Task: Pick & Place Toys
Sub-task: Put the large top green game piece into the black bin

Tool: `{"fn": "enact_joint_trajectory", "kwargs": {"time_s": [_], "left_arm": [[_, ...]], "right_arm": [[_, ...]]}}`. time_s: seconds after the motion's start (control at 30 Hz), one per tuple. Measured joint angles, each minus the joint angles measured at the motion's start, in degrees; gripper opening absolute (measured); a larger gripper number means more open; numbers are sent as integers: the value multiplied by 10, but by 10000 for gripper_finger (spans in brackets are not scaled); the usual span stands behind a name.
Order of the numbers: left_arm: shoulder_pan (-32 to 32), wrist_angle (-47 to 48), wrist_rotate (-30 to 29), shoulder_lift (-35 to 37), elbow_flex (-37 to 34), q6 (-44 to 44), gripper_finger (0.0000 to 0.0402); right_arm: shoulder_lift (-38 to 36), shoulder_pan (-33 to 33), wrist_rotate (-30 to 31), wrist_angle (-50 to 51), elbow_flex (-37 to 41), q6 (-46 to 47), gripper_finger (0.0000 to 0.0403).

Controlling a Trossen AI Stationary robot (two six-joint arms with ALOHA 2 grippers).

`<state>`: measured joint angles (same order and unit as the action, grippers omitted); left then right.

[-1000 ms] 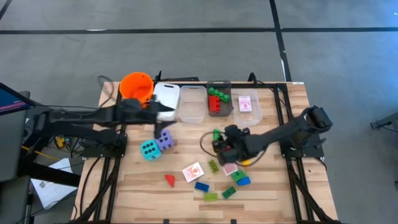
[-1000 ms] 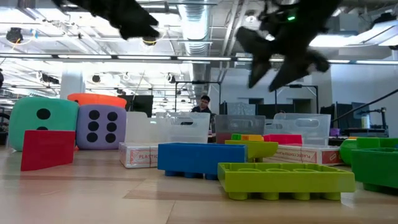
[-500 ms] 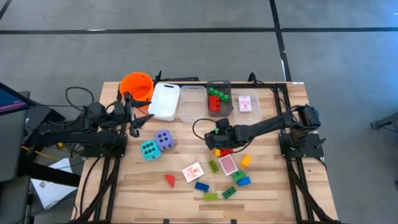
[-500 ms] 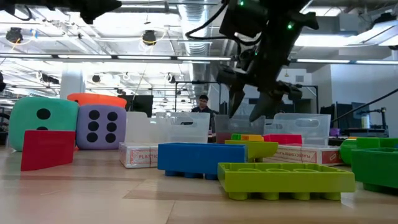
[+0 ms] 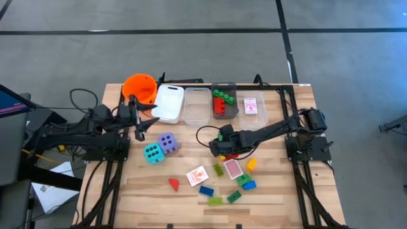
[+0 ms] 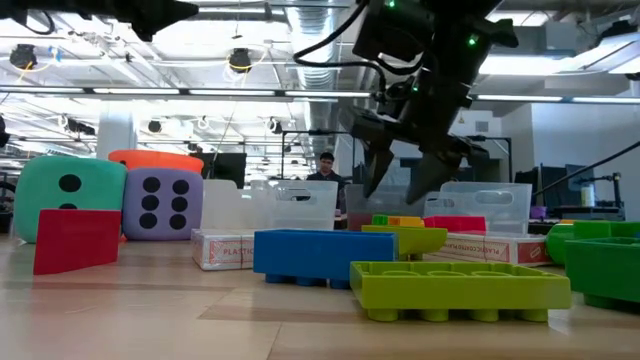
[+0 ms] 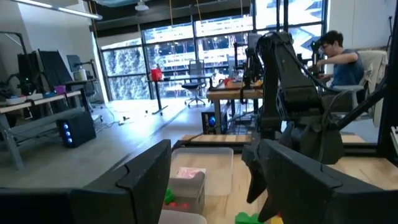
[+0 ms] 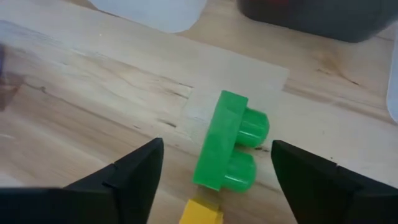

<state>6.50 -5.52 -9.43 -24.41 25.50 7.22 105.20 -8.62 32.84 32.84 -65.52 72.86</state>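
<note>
High view: a wooden worktop (image 5: pixel 273 191) with toys, four bins in a row at the back and an orange bucket (image 5: pixel 139 87) at the back left corner.
Right claw (image 5: pixel 220 144): it hangs low over the middle of the worktop, in front of the bins. Its two fingers are spread wide and hold nothing.
Small green brick (image 8: pixel 231 142): in the right wrist view it lies on the wood between the two open fingers, not touched by either. A yellow brick (image 8: pixel 200 211) sits just beside it.
Left claw (image 5: pixel 137 124): it waits above the left part of the worktop, near the orange bucket and the white bin (image 5: pixel 168 104). Its fingers stand apart and hold nothing.
Dice: the purple dice (image 5: pixel 168 143) and the teal dice (image 5: pixel 152 152) sit side by side, touching, on the left half of the worktop.
Red wedge (image 5: pixel 173 184): it lies alone near the front, in front of the dice.
Cards: one red-backed card (image 5: pixel 198 175) lies near the middle front. Another card (image 5: pixel 233 168) lies to its right, in front of the right claw. One more card (image 5: pixel 251 105) is inside the clear bin on the far right.
Dark bin (image 5: pixel 224 100): it holds a red brick and green bricks.
Front bricks: a blue brick (image 5: pixel 206 190), a lime brick (image 5: pixel 215 201) and a green brick (image 5: pixel 234 196) lie near the front edge.
Low view: the blue brick and a lime brick (image 6: pixel 458 286) look big and close, and the right claw hangs open above them.
Room: a person (image 7: pixel 336 59) sits at a desk far behind the worktop.
</note>
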Motion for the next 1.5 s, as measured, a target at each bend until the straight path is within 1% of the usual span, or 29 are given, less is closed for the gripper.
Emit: {"fn": "enact_joint_trajectory", "kwargs": {"time_s": [0.2,0.37,0.47,0.63,0.77,0.87,1.0,1.13,1.23,1.3,1.43,1.5], "left_arm": [[0,-2,0,-17,0,0,237],[0,-5,2,-20,0,0,237],[0,-5,2,-20,0,0,237],[0,-5,2,-20,0,0,237],[0,-5,2,-20,0,0,237],[0,-5,2,-20,0,0,237],[0,-5,1,-20,0,0,237],[0,-5,-1,-20,0,0,237],[0,-5,-1,-20,0,0,237],[0,-5,-1,-20,0,0,237],[0,-5,-1,-20,0,0,237],[0,-5,-1,-20,0,0,237]], "right_arm": [[1,9,0,1,2,2,337],[5,14,-9,-9,2,2,354],[22,17,-27,-8,3,5,356],[62,25,-38,-26,2,21,352],[74,29,-41,-41,-2,21,345],[74,31,-43,-42,-2,21,330],[72,31,-42,-42,-1,21,290],[72,31,-43,-43,-1,21,238],[73,31,-43,-46,-1,17,189],[71,28,-40,-49,-1,2,163],[65,20,-23,-41,-15,-23,164],[56,14,-6,-14,-32,-29,164]]}}
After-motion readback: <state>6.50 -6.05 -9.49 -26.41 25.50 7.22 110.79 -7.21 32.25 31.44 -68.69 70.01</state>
